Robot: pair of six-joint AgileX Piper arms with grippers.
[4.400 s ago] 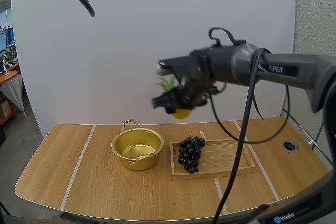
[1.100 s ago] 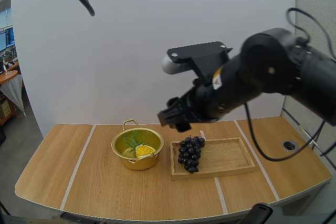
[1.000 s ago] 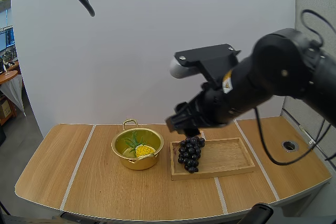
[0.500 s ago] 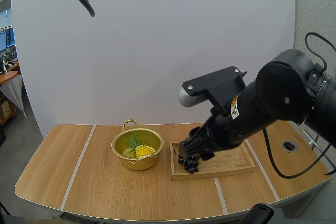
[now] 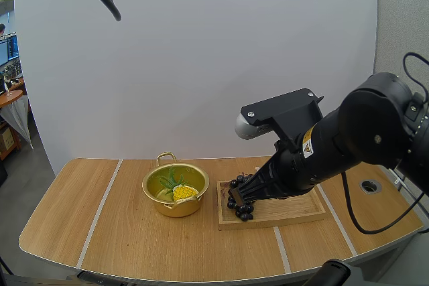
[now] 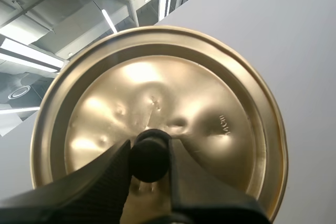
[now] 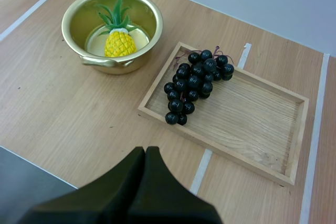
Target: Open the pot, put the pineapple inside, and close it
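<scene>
While the yellow toy pineapple with green leaves (image 7: pixel 119 43) lies inside the round gold metal pot (image 7: pixel 152 17), the pot stands open on the light wooden table (image 5: pixel 100 232). The round gold metal lid (image 6: pixel 210 108) is off the pot. My left gripper (image 6: pixel 149 162) pinches the lid's black knob (image 6: pixel 149 148) between its two fingers. My right gripper (image 7: pixel 145 156) has its fingers pressed together as one dark wedge, holding nothing. In the high view, it hangs well above the table, in front of the end nearer the pot of the shallow rectangular wooden tray (image 5: pixel 295 209), well clear of the bunch of dark grapes (image 7: pixel 197 80) lying in that end. The tray sits just beside the pot, not touching it.
</scene>
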